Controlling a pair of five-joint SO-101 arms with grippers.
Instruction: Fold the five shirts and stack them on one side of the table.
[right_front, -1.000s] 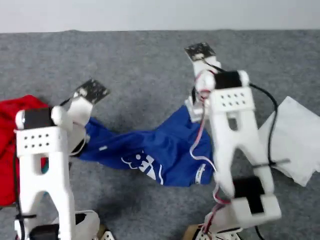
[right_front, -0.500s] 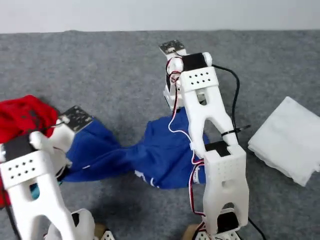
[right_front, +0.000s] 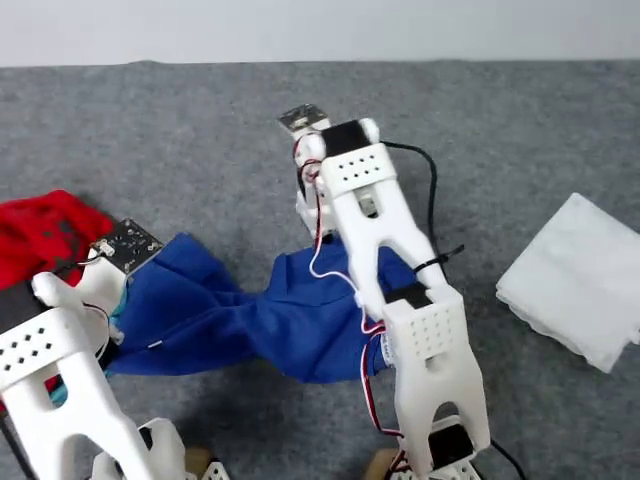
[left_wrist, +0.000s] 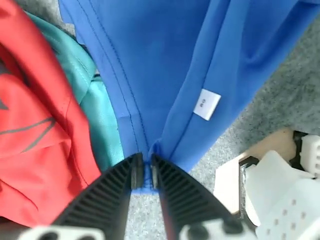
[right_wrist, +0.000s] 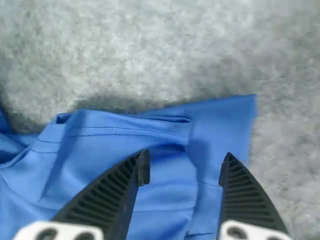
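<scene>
Left gripper (left_wrist: 142, 173) pinched the blue shirt (right_front: 250, 315) at its hem beside the red shirt (right_front: 45, 230); right gripper (right_wrist: 185, 167) hung spread over its far edge. Bare grey table (right_front: 520, 130) lay beyond, a folded white shirt (right_front: 580, 280) well apart.

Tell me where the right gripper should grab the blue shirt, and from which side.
Likely its hemmed far edge, coming down from above: the blue shirt lies flat there under the open right gripper, while the left gripper pinches the other end.
</scene>
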